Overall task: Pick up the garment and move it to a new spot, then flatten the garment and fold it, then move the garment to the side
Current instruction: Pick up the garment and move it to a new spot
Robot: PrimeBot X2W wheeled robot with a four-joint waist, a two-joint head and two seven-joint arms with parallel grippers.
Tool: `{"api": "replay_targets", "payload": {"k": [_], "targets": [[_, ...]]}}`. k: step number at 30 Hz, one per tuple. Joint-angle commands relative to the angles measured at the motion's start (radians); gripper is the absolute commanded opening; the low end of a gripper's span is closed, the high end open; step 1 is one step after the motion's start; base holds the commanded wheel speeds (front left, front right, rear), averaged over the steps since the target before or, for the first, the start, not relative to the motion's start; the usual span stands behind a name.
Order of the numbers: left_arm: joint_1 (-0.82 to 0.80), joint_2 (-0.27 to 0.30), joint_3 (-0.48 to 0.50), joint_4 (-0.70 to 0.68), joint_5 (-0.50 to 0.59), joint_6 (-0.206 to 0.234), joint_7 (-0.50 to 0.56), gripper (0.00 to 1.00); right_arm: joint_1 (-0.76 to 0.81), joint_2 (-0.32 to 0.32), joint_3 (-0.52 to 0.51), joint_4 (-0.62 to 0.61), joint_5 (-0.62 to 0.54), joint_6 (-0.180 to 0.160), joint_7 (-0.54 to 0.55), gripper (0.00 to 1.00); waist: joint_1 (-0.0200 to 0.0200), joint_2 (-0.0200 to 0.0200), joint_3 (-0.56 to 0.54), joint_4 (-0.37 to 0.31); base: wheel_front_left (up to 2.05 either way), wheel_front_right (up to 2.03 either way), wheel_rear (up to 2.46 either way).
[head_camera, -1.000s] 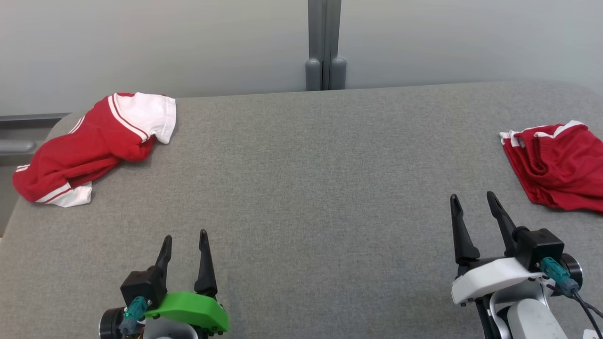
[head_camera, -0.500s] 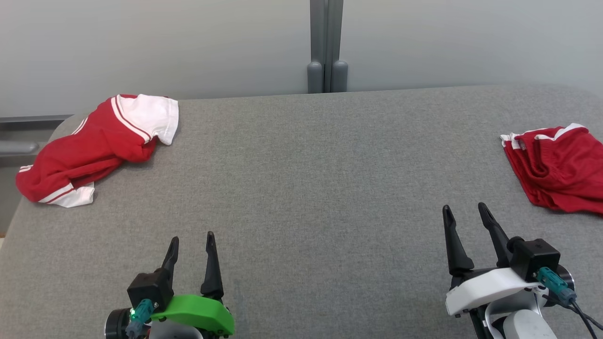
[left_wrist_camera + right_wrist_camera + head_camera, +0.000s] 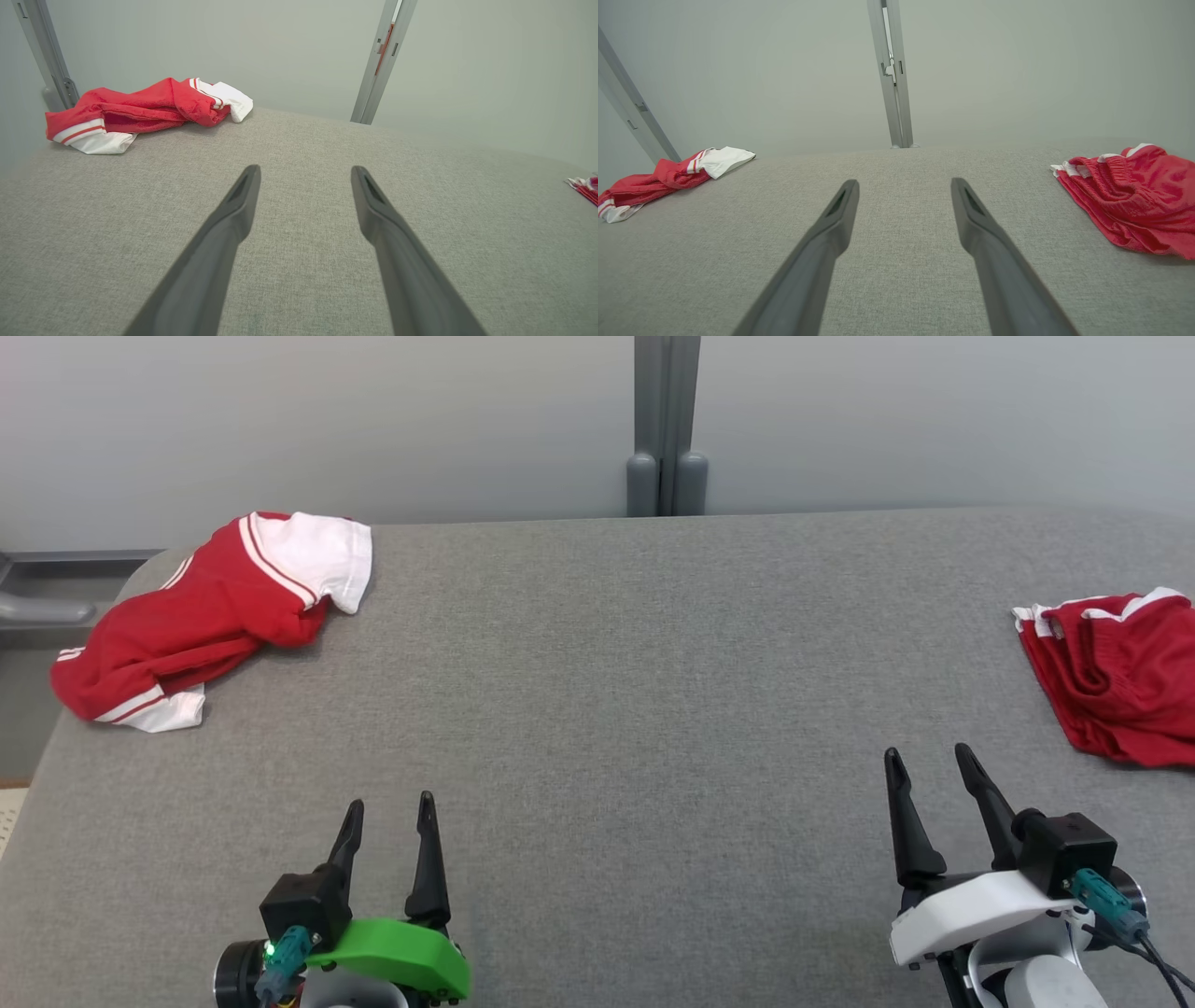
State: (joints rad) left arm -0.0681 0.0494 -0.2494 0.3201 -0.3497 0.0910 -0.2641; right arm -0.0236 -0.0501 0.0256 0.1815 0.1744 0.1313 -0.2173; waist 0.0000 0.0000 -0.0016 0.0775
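red-and-white garment [image 3: 210, 616] lies bunched at the far left corner of the table [image 3: 635, 709], one end close to the edge. second red garment [image 3: 1116, 686], looks like shorts, is crumpled at the right side and cut off by the head view's frame. can't tell which one the task means. neither is flattened or folded, so i'd judge nothing has started. left pincer [image 3: 390, 800] and right pincer [image 3: 927, 751] are both wide open and empty, over bare table near the front, well apart from both garments. reads as a ready pose. inner folds are hidden.
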Motion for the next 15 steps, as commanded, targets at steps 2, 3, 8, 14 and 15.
{"api": "replay_targets", "payload": {"k": [2,3,8,14,15], "targets": [[-0.02,0.002,0.003,-0.005,0.016,-0.003,0.0,1.0,0.018,-0.001,-0.006,-0.013,-0.001,-0.001,0.0,1.0,0.0,0.0,0.004,0.056,0.0,0.0,0.0],[-0.023,0.002,0.006,-0.008,0.018,-0.003,0.0,1.0,0.016,-0.001,-0.004,-0.014,-0.003,-0.001,0.0,1.0,0.0,0.0,0.005,0.074,0.0,0.0,0.0],[-0.038,0.003,0.012,-0.017,0.03,-0.01,0.0,1.0,0.004,-0.001,-0.005,-0.025,0.005,-0.001,-0.008,1.0,0.0,0.0,0.014,0.217,0.0,0.0,0.0],[-0.048,0.003,0.036,-0.026,0.048,-0.02,0.0,1.0,-0.012,-0.001,0.005,-0.02,0.006,-0.001,-0.014,1.0,0.0,0.0,0.025,0.389,0.0,0.0,0.0],[-0.048,0.003,0.04,-0.027,0.05,-0.022,0.0,1.0,-0.016,-0.001,0.005,-0.018,0.005,-0.001,-0.015,1.0,0.0,0.0,0.027,0.415,0.0,0.0,0.0]]}}
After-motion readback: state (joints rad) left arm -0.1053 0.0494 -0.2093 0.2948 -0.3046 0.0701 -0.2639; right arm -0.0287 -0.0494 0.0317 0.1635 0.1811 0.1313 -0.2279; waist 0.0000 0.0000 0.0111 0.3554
